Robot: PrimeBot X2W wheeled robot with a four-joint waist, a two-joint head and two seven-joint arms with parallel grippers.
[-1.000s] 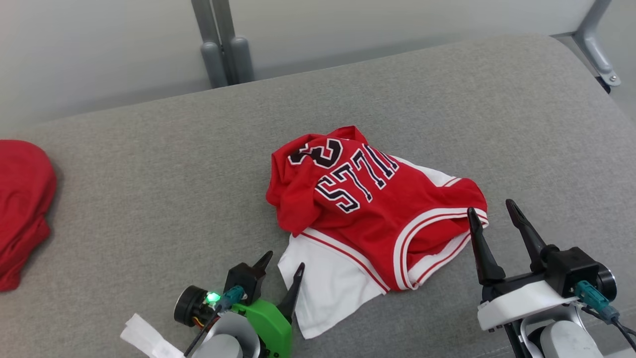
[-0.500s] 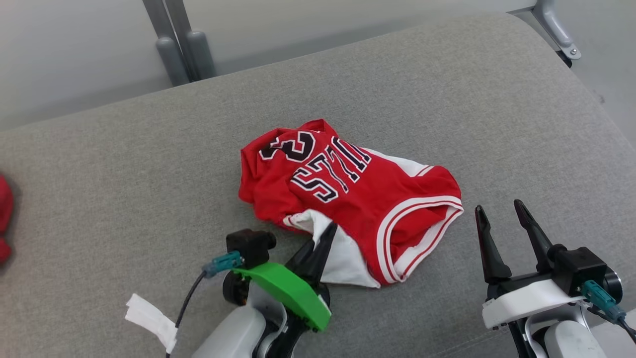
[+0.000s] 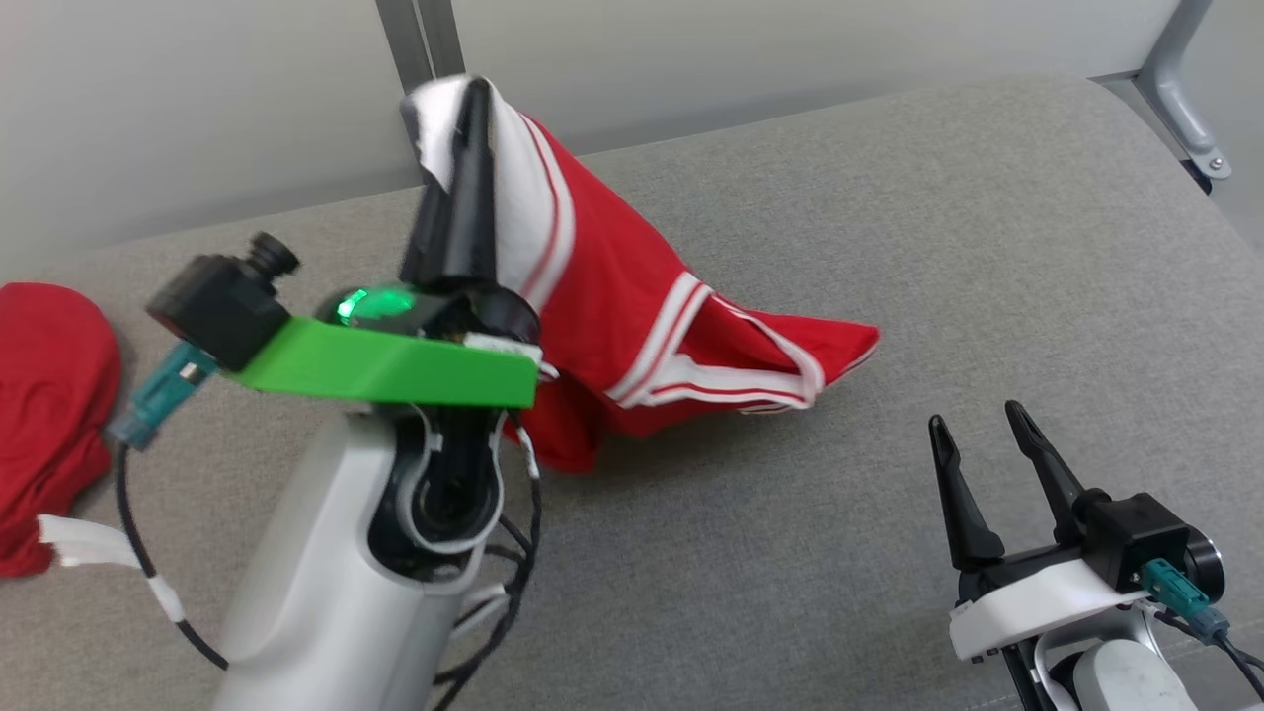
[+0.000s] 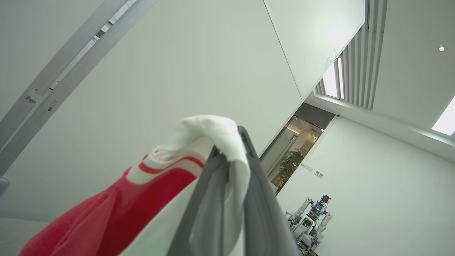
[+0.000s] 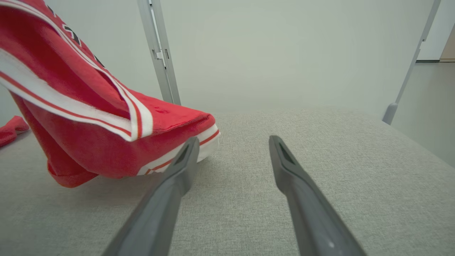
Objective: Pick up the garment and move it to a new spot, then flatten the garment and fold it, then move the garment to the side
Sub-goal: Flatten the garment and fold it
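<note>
Two red fabrics lie on the grey cushion [image 3: 889, 247]: well left of the garment [image 3: 642, 306] sits a crumpled red cloth [image 3: 49, 395], while the garment hangs raised by its white hem, its striped lower folds trailing on the cushion. The left gripper [image 3: 474, 104] is clenched on that hem at the garment's top, its green bracket [image 3: 385, 360] covering the garment's left side from the head camera, with a metal post [image 3: 420, 39] just behind. Right of the garment, near its striped tip but apart from it, the right gripper [image 3: 976, 420] has its jaws spread wide and empty.
</note>
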